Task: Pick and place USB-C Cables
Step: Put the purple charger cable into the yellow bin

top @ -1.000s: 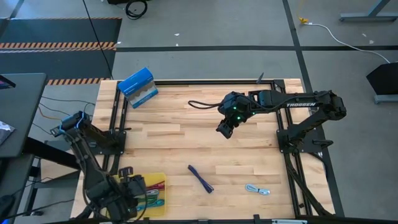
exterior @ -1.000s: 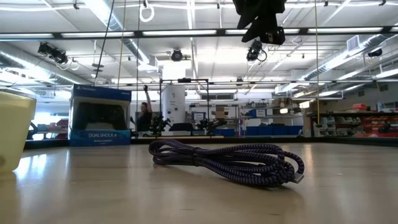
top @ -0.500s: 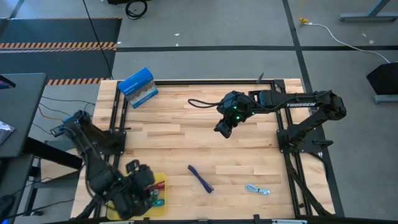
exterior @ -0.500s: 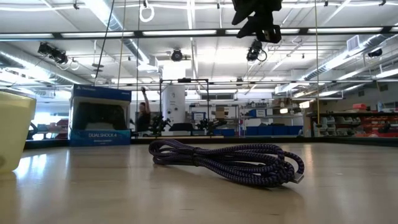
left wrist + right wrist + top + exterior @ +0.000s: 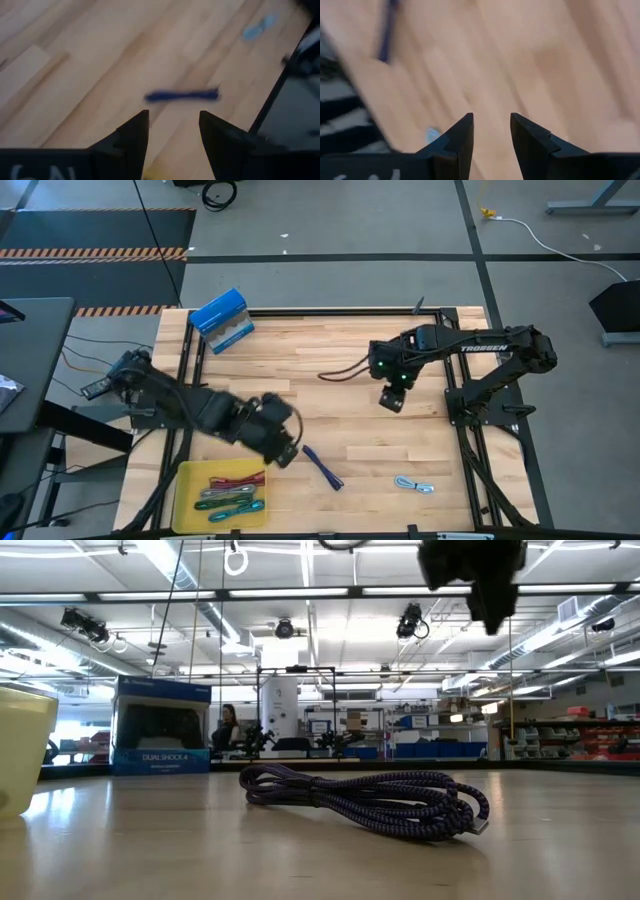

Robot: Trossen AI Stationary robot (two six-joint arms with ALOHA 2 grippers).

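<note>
A purple cable bundle (image 5: 323, 467) lies on the wooden table near the front middle, and shows in the low view (image 5: 365, 802) and the left wrist view (image 5: 182, 95). A pale blue cable (image 5: 413, 485) lies to its right. Magenta (image 5: 240, 479), dark green (image 5: 225, 492) and teal (image 5: 232, 505) cables lie in the yellow tray (image 5: 185, 480). My left gripper (image 5: 283, 445) hovers open just left of the purple cable. My right gripper (image 5: 392, 397) hangs open above the table's right middle.
A blue box (image 5: 221, 320) stands at the far left corner. A black frame (image 5: 455, 395) borders the table on both sides. The tray's wall (image 5: 20, 745) shows at the low view's left. Bare wood lies between the two grippers.
My left gripper has swung up from over the yellow tray toward the table's right and far side, and now stands beside the purple cable; the tray's cables are uncovered. My right gripper has shifted toward the right and near edge and tipped further downward.
</note>
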